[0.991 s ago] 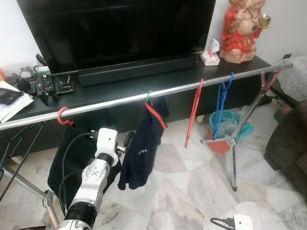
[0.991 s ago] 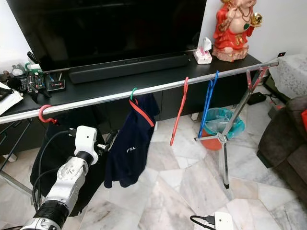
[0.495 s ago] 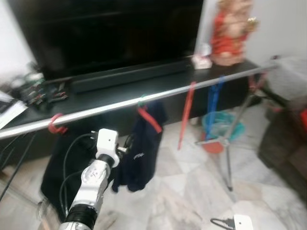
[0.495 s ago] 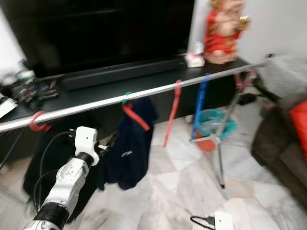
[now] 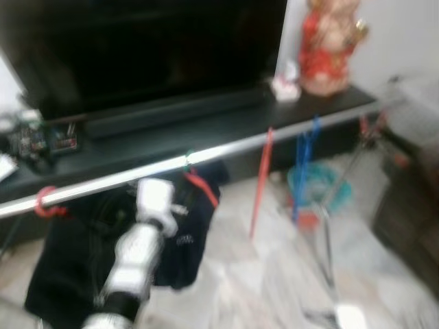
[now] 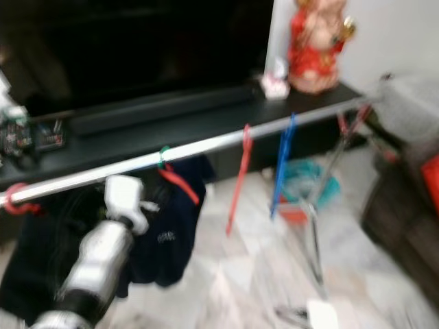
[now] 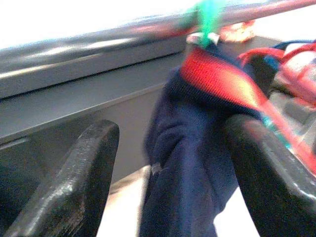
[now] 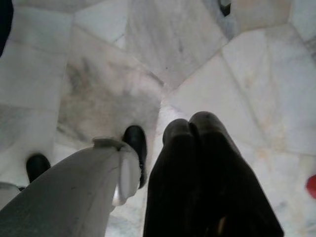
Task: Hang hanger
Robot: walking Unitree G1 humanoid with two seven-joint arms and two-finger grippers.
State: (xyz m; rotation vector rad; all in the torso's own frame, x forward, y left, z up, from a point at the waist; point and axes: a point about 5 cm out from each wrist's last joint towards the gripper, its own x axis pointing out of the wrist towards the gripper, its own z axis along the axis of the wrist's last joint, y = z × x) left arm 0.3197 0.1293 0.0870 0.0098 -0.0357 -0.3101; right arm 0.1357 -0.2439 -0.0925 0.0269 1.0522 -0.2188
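red hook (image 5: 46, 203) on rail (image 5: 123, 179) at far left, left gripper (image 7: 163, 163) raised below rail, jaws released, around navy shirt (image 5: 188, 236) on green-hooked hanger (image 5: 199, 186), red hanger (image 5: 260, 181) and blue hanger (image 5: 306, 164) further right, right gripper (image 8: 205, 173) clenched above floor (image 8: 98, 74)

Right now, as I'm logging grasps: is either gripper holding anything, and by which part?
Nothing is held. The left gripper is open, with the navy garment on its hanger between the fingers but not clamped. The right gripper is shut and empty above the floor.
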